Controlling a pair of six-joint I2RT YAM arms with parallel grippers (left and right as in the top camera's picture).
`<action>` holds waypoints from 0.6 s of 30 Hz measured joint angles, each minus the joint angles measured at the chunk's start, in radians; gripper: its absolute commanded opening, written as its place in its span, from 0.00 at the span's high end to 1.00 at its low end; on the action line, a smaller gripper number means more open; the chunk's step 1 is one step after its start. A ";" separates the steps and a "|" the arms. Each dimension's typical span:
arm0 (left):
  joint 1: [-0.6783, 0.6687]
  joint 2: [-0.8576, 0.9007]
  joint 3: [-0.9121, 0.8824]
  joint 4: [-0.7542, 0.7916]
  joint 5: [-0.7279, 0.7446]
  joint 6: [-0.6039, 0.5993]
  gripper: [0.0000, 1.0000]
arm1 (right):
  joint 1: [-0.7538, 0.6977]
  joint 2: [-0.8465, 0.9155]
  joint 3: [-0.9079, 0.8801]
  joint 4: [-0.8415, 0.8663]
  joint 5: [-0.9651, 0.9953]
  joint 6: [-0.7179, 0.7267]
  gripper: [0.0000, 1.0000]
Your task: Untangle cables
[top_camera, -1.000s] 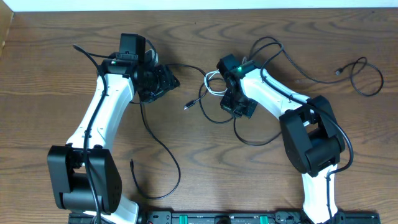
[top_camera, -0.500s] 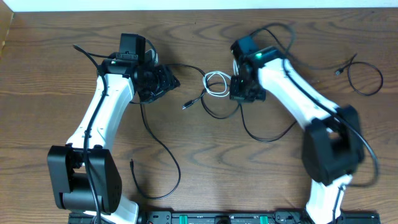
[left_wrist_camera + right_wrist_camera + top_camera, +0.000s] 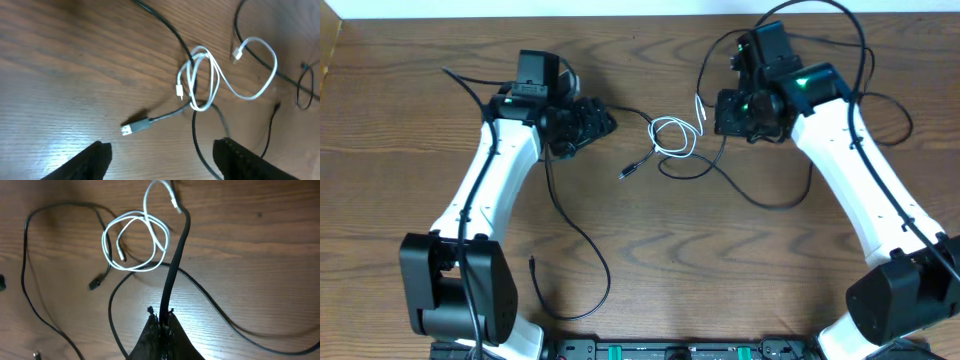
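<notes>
While the right gripper clamps a black cable that runs lengthwise straight out from its fingertips, the left gripper hangs open. The white cable lies coiled on the table between both grippers, one plug end pointing toward the right gripper.

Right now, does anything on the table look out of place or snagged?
Yes. Mid-table, the white cable is coiled in loops around a black cable that threads through them, so the two are tangled. The right gripper is shut on a black cord leading toward that coil. Nothing looks damaged.
</notes>
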 measured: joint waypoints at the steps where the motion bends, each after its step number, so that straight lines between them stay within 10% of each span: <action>1: -0.009 0.001 0.000 0.000 0.000 0.000 0.27 | -0.005 -0.001 0.000 0.002 -0.002 0.000 0.99; 18: -0.197 0.251 -0.001 0.225 -0.004 -0.026 0.27 | -0.030 -0.001 0.000 0.005 -0.006 -0.036 0.99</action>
